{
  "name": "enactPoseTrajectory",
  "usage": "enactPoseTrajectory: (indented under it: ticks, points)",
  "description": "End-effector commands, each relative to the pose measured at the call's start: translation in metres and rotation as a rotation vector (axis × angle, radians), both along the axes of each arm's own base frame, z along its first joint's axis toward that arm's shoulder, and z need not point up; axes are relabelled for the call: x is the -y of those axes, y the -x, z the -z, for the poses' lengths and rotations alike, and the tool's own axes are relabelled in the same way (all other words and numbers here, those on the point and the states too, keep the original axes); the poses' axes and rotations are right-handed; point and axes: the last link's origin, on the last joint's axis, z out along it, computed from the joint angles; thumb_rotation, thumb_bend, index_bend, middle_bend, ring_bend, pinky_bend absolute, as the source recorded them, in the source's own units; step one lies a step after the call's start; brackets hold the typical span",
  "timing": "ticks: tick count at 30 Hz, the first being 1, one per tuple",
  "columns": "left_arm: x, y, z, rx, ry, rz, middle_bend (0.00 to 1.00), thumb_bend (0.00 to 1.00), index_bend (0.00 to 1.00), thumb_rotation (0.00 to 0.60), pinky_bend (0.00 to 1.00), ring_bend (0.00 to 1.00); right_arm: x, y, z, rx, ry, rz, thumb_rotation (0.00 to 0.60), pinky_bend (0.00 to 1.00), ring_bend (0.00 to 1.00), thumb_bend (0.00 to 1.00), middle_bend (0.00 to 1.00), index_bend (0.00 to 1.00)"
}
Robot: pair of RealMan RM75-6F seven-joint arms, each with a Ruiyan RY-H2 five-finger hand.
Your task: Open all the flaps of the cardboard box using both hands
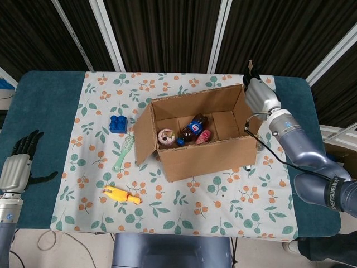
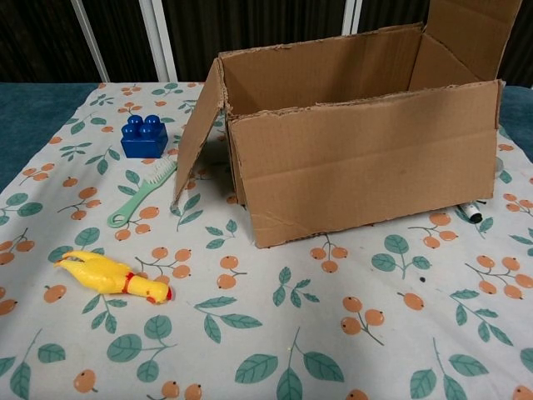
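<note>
Box (image 2: 358, 167) right flap cut by chest-view top edge; black item (image 2: 471, 212) half-hidden behind box.

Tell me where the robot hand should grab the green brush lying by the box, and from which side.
Take the green brush by its narrow handle, the end nearer the yellow chicken, coming down from above on the robot's left. The bristle head lies close beside the box's hanging flap, leaving little room there.

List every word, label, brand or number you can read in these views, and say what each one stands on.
"REALMAN": partly legible white lettering on the right forearm, cut off and blurred.
Bottle in the cardboard box: blue label, too small to read.
Nothing else carries readable text.
</note>
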Motion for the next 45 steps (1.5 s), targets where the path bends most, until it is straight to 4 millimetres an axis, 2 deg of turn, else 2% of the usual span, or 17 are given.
enactPoseTrajectory:
  ticks: [1,11,29,38,41,45]
  points:
    - [0.0,0.0,0.0,0.0,0.001,0.001,0.0,0.07,0.0,0.6,0.03,0.0,0.001,0.002,-0.004,-0.02,0.009,-0.002,0.6,0.19,0.07,0.54,0.11,0.2]
    - [0.001,-0.001,0.0,0.008,0.003,0.004,0.0,0.07,0.0,0.6,0.03,0.0,0.001,0.023,-0.019,-0.066,0.035,0.044,0.6,0.19,0.07,0.54,0.11,0.2]
    - [0.001,-0.001,0.0,0.001,0.0,0.01,0.0,0.07,0.0,0.6,0.03,0.0,-0.005,0.08,-0.015,-0.03,0.055,0.171,0.6,0.19,0.07,0.53,0.09,0.17]
    - [0.001,-0.002,0.0,-0.007,-0.003,0.015,0.0,0.07,0.0,0.6,0.03,0.0,-0.005,0.092,-0.023,-0.017,0.094,0.175,0.6,0.19,0.05,0.48,0.06,0.13]
    - [0.001,-0.002,0.0,-0.01,-0.004,0.015,0.0,0.07,0.0,0.6,0.03,0.0,-0.007,0.095,-0.026,0.037,0.115,0.189,0.6,0.19,0.05,0.48,0.06,0.13]
    - [0.001,-0.001,0.0,-0.016,-0.008,0.016,0.0,0.07,0.0,0.6,0.03,0.0,-0.017,0.101,-0.029,0.227,0.161,0.23,0.6,0.19,0.06,0.46,0.06,0.13]
